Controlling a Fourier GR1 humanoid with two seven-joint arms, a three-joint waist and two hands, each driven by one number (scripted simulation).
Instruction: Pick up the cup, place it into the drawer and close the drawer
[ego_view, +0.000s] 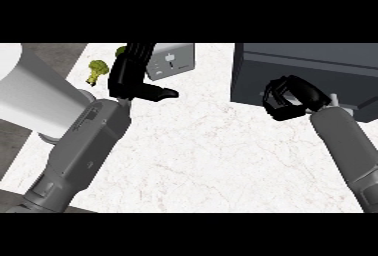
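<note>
No cup shows anywhere in the head view. The dark grey drawer unit (310, 65) fills the upper right, and its inside is hidden from me. My right hand (291, 97) is against the unit's front face, fingers curled inward, and I see nothing between them. My left hand (131, 70) is over the counter's upper left, fingers straight and pointing away from me, thumb stuck out to the right, touching nothing.
A small grey device (173, 61) lies just right of the left hand. A green broccoli piece (96, 71) and another green bit (120, 50) lie to its left. A large white body (33, 95) covers the far left. The white marble counter (207, 155) spreads across the middle.
</note>
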